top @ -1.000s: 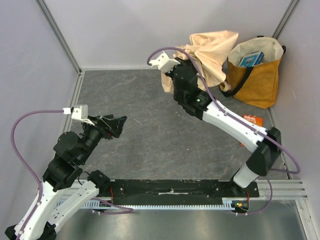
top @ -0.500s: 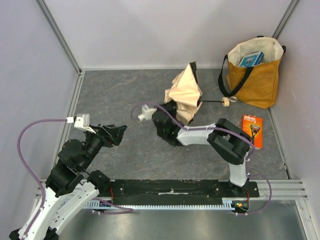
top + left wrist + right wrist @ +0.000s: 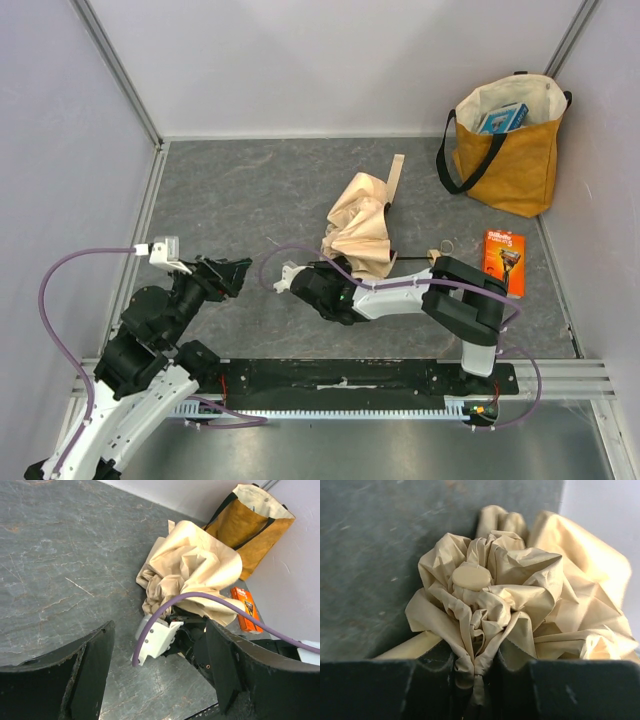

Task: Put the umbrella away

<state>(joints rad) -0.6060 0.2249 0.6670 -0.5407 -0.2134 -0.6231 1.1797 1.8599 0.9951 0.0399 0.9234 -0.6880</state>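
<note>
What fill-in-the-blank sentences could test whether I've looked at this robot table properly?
1. The right gripper pinches the umbrella, while the left gripper holds ____.
2. The tote bag stands at the far ____ corner of the table.
3. The flat package lying near the bag is ____ in colour.
Missing words: nothing; right; orange.

A dark grey, marbled table surface [image 3: 250, 190] is enclosed by plain, pale wall panels [image 3: 330, 60] at 9, 12 and 3 o'clock. Aluminium posts [image 3: 118, 75] are set at 11 and 1 o'clock. The scene is evenly lit.
</note>
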